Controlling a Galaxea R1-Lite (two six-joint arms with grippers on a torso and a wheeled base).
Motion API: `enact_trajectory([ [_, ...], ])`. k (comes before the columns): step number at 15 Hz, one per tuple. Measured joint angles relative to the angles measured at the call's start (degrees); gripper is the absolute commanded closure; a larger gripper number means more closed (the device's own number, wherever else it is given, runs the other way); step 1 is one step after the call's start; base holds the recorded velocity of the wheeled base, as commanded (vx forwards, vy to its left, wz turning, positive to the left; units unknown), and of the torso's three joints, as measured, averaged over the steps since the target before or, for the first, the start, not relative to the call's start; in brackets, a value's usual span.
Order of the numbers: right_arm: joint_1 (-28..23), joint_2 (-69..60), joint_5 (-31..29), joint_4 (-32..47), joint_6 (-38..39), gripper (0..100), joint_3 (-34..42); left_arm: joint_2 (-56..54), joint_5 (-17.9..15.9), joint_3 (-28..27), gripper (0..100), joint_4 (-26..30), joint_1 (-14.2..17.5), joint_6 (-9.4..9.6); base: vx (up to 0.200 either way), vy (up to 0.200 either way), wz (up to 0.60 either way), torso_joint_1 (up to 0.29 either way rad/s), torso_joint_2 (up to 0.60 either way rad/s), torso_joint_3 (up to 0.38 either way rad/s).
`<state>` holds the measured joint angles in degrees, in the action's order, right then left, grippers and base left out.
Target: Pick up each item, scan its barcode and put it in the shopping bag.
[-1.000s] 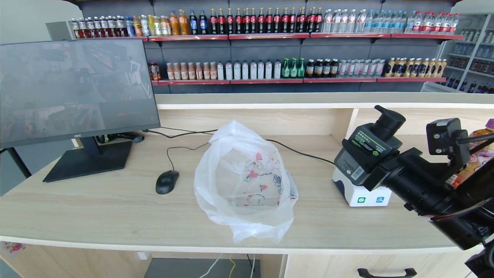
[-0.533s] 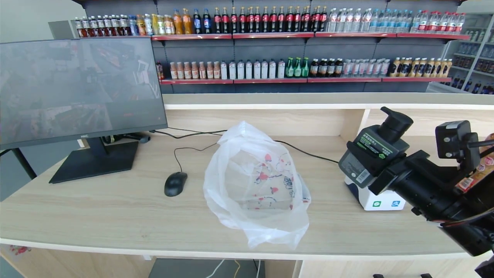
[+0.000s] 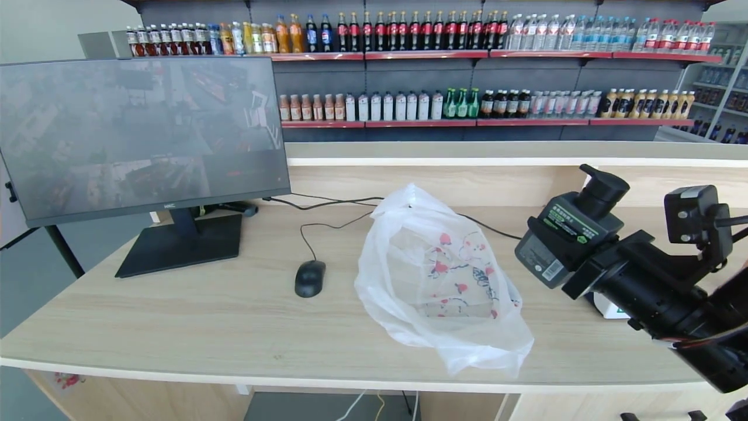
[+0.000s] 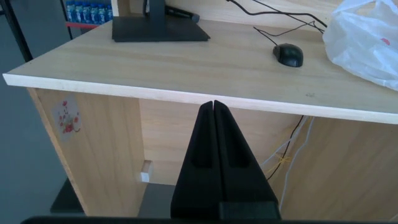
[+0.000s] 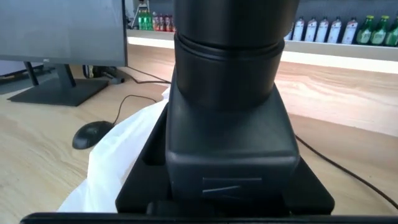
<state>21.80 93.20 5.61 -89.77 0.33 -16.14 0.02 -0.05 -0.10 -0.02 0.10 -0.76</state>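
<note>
- Camera swing accounts for most of the change: monitor, mouse and bag all slide rightward together in the head view, so none of them has moved on the counter.
- Held bottle hardly shifts in that view, while the white box slides right with the rest. Measured against the counter, the bottle has come left, away from the white box and nearer the bag.
- Right tool is clenched on a dark pump-top bottle. It holds the bottle tilted above the counter, just right of the bag, with the white box now partly hidden behind the arm.
- Bag sits crumpled in the middle of the counter, right of the mouse and well apart from the monitor. A red and blue pattern shows through the film; I cannot tell whether it is the bag's print or an item inside.
- Left tool has its fingers pressed together on nothing. It hangs low in front of the counter's near edge, below the top, toward the left end.
- Right tool holds an item, so this looks like the bottle being carried to the bag.
- Next step, as I judge it, is for the left tool to rise, open and fetch an item, then turn its barcode to the scanner before dropping it in the bag.
- One risk is the bottle hanging so near the loose film, which could snag on it.
</note>
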Motion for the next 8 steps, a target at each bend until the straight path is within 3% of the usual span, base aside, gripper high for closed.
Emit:
enact_trajectory([
  [2, 0.26, -0.09, 0.07, -0.15, 0.02, 100, 0.44, 0.00, 0.05, 0.00, 100, 0.02, -0.15, -0.02, 0.000, 0.000, 0.00, 0.000, 0.00, 0.000],
  [8, 0.17, -0.12, 0.00, 0.02, 0.00, 100, 1.05, 0.00, 0.05, 0.00, 100, 0.02, -0.10, 0.00, 0.000, 0.000, 0.60, 0.006, 0.00, 0.004],
])
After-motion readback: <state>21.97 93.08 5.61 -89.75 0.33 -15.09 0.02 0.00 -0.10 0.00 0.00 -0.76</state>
